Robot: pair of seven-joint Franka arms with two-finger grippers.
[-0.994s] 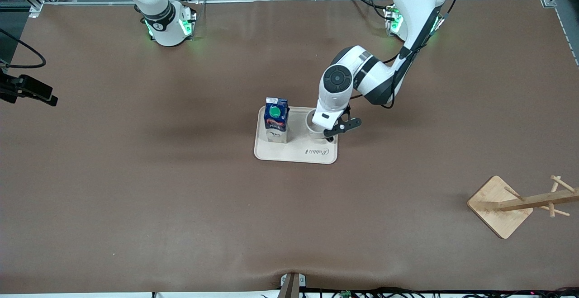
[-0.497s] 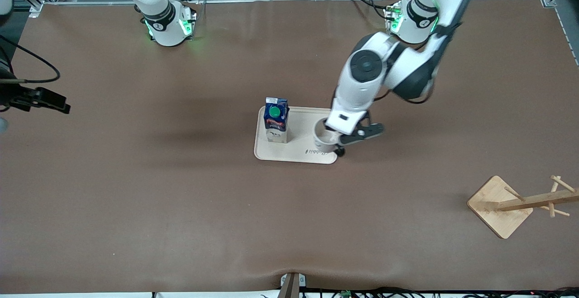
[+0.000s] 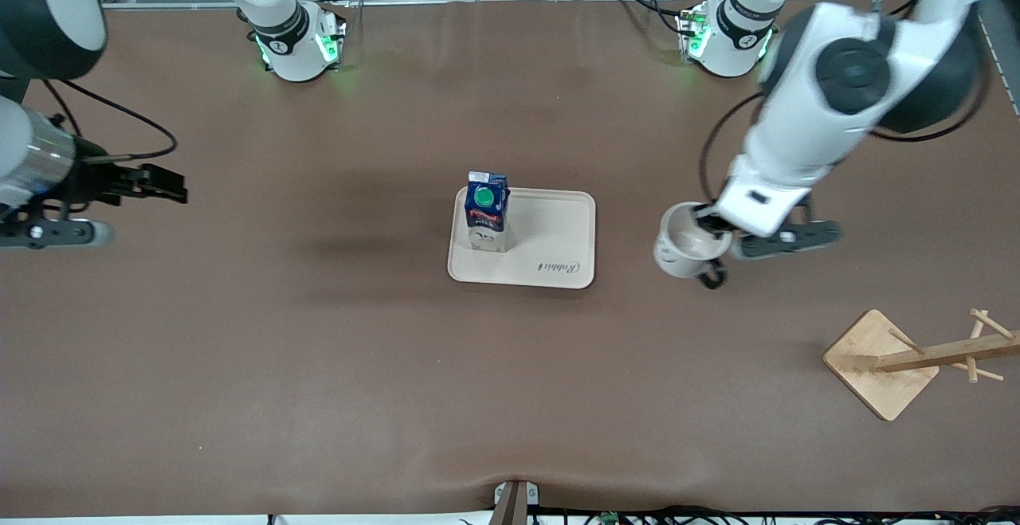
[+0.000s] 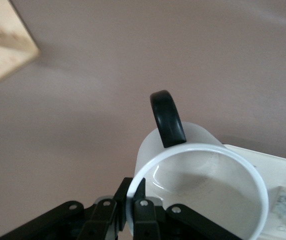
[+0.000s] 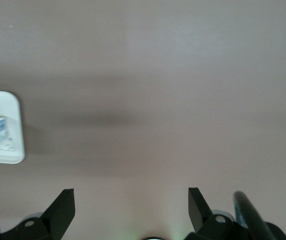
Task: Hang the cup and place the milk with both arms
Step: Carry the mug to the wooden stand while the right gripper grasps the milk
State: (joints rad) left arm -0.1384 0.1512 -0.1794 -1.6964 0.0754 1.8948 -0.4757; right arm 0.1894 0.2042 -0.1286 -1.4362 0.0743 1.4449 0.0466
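Note:
The cup (image 3: 684,251) is a white mug with a black handle (image 3: 712,276). It hangs in my left gripper (image 3: 712,226) over the bare table, between the tray (image 3: 558,226) and the wooden rack (image 3: 880,362). In the left wrist view the fingers (image 4: 144,210) are shut on the cup's rim (image 4: 203,150), with the handle (image 4: 167,117) pointing away. The milk (image 3: 487,210) stands upright on the tray, at the end toward the right arm. My right gripper (image 3: 177,188) is open and empty over the table at the right arm's end, well away from the milk. It is open in the right wrist view (image 5: 131,207) too.
The rack has a square wooden base and a peg pole (image 3: 948,351), and stands near the left arm's end, nearer the camera than the cup. Its base corner shows in the left wrist view (image 4: 3,45). The tray edge shows in the right wrist view (image 5: 5,150).
My left gripper has lifted the cup off the tray and carried it toward the left arm's end, toward the rack. My right arm has swung into view over its end of the table.

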